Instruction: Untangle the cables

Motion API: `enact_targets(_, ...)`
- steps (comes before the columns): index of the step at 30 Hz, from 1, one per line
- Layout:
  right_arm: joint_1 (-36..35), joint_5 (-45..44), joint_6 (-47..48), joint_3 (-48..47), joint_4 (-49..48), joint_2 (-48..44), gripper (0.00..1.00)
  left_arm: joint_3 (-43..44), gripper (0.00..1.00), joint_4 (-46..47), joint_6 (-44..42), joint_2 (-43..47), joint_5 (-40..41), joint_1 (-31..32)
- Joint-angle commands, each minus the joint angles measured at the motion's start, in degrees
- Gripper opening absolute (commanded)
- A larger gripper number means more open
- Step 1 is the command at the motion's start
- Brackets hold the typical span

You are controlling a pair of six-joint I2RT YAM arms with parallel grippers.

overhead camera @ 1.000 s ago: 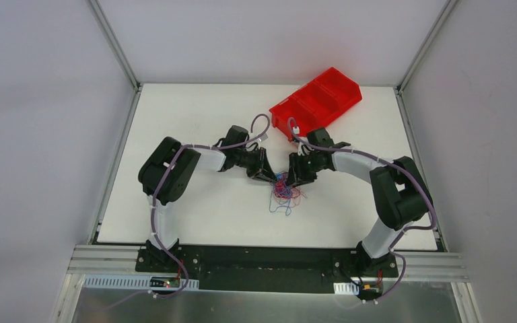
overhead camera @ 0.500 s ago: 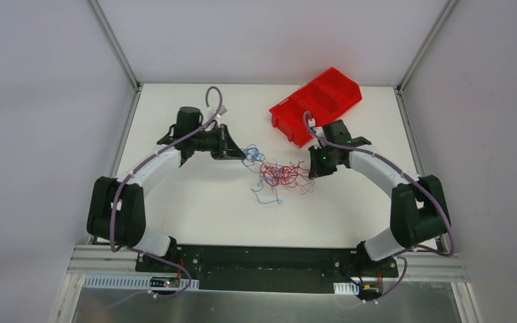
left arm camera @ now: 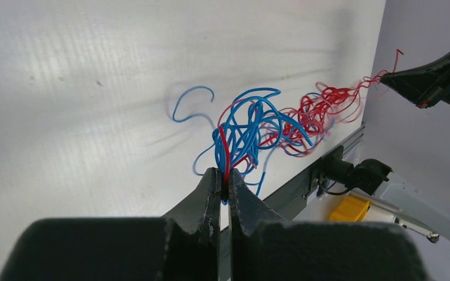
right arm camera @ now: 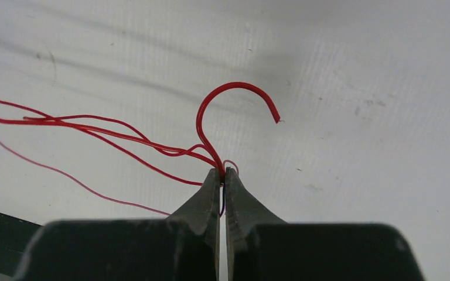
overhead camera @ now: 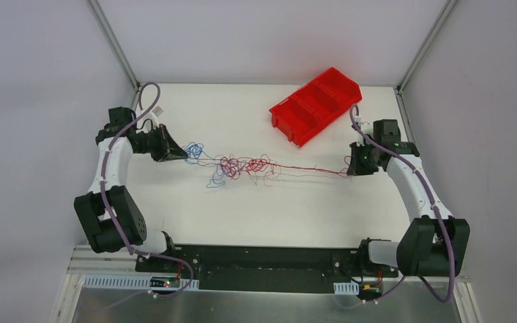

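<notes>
The cables (overhead camera: 242, 165) are thin red and blue wires strung out in a line across the white table, knotted in the middle. My left gripper (overhead camera: 178, 154) is at the far left, shut on the blue-and-red end of the bundle (left arm camera: 234, 137), with wires pinched between its tips (left arm camera: 224, 175). My right gripper (overhead camera: 351, 169) is at the far right, shut on several red wire ends (right arm camera: 152, 140) at its tips (right arm camera: 222, 172); one red end curls up in a hook (right arm camera: 234, 93). Straight red strands (overhead camera: 309, 170) run from the knot to the right gripper.
A red divided bin (overhead camera: 316, 104) lies at an angle at the back of the table, behind the stretched wires. Metal frame posts (overhead camera: 114, 44) rise at both back corners. The black base rail (overhead camera: 256, 259) runs along the near edge.
Both grippers have shut on the wires and swung apart, left arm far left, right arm far right. The tight clump has been drawn out into a long line.
</notes>
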State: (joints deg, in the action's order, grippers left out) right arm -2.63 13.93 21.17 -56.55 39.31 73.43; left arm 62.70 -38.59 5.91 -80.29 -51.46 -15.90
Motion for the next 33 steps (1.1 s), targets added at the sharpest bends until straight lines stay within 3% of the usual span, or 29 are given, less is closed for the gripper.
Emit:
enact_targets(1, 5.61, -1.64, 5.90, -0.75, 4.74, -2.79, 0.00, 5.66, 0.00, -11.98, -12.34, -4.12, 4.04, -4.95)
enact_targets(9, 14.55, 1.55, 9.56, -4.62, 7.23, -2.71, 0.00, 9.52, 0.00, -15.59, -17.44, -10.86, 7.47, -11.57)
enact_targets(15, 15.05, 8.07, 7.52, -7.98, 9.05, -2.10, 0.00, 8.76, 0.00, -15.74, -15.07, -12.34, -0.10, -10.46)
enact_targets(19, 13.77, 15.50, 4.71, -12.76, 12.69, -1.12, 0.00, 9.82, 0.00, -16.17, -12.27, -8.17, -4.88, -4.75)
enact_targets(23, 10.09, 22.16, 0.30, -17.97, 14.19, -1.42, 0.00, 12.58, 0.00, -16.12, -6.86, -3.44, -7.93, 5.50)
enact_targets(27, 7.48, 16.13, -1.22, -15.70, 10.34, 1.35, 0.00, 9.39, 0.00, -12.58, -2.43, -2.43, -6.94, 12.22)
enact_targets(28, 6.75, 12.65, -0.05, -14.64, 10.24, 3.41, 0.01, 7.65, 0.13, -10.94, -1.68, -2.83, -4.74, 12.45)
enact_targets(31, 4.57, 8.21, 2.12, -15.60, 13.84, 9.26, 0.40, 4.12, 0.54, -7.44, -1.08, -5.29, -0.69, 10.55)
enact_targets(33, 3.08, 9.58, 0.31, -14.86, 11.84, 8.90, 0.59, 1.86, 0.64, -4.48, 1.40, -6.15, -1.83, 9.17)
